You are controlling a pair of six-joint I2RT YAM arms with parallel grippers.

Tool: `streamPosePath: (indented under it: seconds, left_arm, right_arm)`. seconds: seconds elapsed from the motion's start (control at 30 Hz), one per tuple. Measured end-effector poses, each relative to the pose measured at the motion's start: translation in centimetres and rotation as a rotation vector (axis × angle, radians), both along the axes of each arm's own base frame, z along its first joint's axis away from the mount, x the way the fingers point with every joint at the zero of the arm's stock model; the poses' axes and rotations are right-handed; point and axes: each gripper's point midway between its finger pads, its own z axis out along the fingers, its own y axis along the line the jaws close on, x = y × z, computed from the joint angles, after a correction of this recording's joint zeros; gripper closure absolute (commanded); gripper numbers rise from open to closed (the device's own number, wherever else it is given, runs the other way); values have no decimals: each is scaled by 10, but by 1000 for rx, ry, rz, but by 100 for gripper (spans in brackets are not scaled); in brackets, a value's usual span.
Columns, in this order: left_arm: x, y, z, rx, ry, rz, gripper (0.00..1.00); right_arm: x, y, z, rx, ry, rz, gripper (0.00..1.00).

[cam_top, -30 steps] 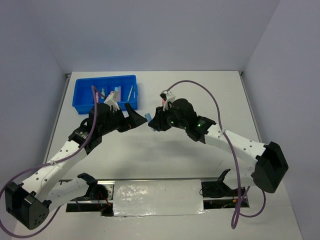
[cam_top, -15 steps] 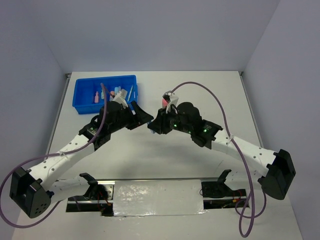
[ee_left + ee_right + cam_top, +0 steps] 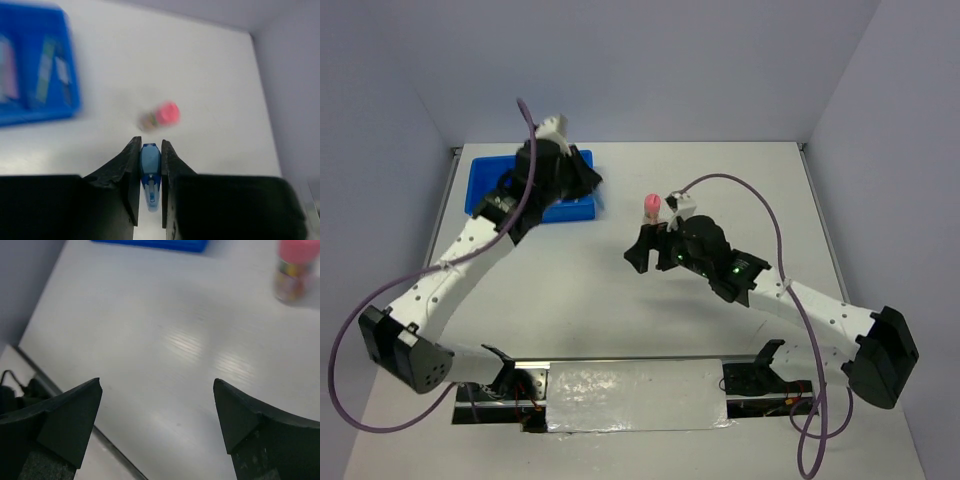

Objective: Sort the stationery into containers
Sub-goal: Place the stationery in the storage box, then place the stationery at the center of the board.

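My left gripper (image 3: 150, 144) is shut on a short blue stick (image 3: 150, 169), held lengthwise between the jaws. In the top view this gripper (image 3: 588, 182) hangs over the right end of the blue tray (image 3: 480, 188). The tray (image 3: 37, 107) holds several pieces of stationery, blurred in the left wrist view. A stubby pink-capped cylinder (image 3: 652, 207) stands upright on the table between the arms and shows in both wrist views (image 3: 162, 115) (image 3: 294, 269). My right gripper (image 3: 638, 248) is open and empty (image 3: 157, 390), well above bare table near the cylinder.
The white table (image 3: 620, 310) is walled at the back and both sides. A shiny strip (image 3: 635, 395) runs along the near edge between the arm bases. Purple cables loop off both arms.
The blue stick passed from the right gripper to the left. The left jaws shut on it, the right jaws opened, and the left arm swung up and back over the tray.
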Motion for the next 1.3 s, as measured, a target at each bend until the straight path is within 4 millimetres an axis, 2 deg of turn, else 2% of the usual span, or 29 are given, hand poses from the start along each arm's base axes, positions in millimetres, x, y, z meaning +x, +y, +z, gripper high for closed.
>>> streamPosePath:
  seconds: [0.03,0.1,0.17,0.23,0.37,0.43,0.47,0.57,0.63,0.7,0.77,0.83,0.9,1.0,1.17,1.23,1.3]
  left_arm:
    - [21,18,15,56,-44,61,100]
    - [65,60,29,176,-99,207,100]
    - [108,111,24,318,-96,353,100]
    - [144,157,1,448,-39,451,100]
    - [215,230,-55,641,71,559,100]
    - [227,255,-91,692,141,568,93]
    - [226,263,-106,710,177,564,91]
    - [214,277,-140,740,265,555,85]
    - [212,277,-146,739,275,555,83]
    - [212,274,-148,735,277,554,76]
    - [212,273,-149,725,274,566,63]
    - [212,272,-151,724,279,574,41]
    - [212,273,-156,723,290,587,22]
    - [210,279,-169,724,323,613,10]
    - [199,288,-183,709,397,632,7]
    - [199,288,-177,680,395,642,6]
    - [198,280,-167,629,377,627,3]
  right_arm:
    - [3,-12,-10,-9,12,-34,0]
    - [7,-37,-29,-36,42,-102,0]
    - [10,-58,-42,-54,61,-154,0]
    - [7,-69,-46,-66,69,-172,0]
    - [-3,-76,-32,-71,24,-140,0]
    - [-9,-81,-24,-76,-6,-123,0]
    - [-11,-83,-21,-78,-17,-118,0]
    - [-18,-88,-15,-89,-44,-100,0]
    - [-22,-90,-14,-100,-50,-79,0]
    - [-26,-89,-13,-109,-50,-58,0]
    - [-28,-90,-12,-115,-54,-44,0]
    - [-31,-91,-8,-119,-59,-33,0]
    - [-33,-92,-2,-116,-72,-25,0]
    - [-37,-95,8,-105,-96,-22,0]
    - [-40,-98,22,-96,-125,-21,0]
    - [-40,-99,26,-95,-134,-22,0]
    - [-41,-101,29,-94,-141,-29,0]
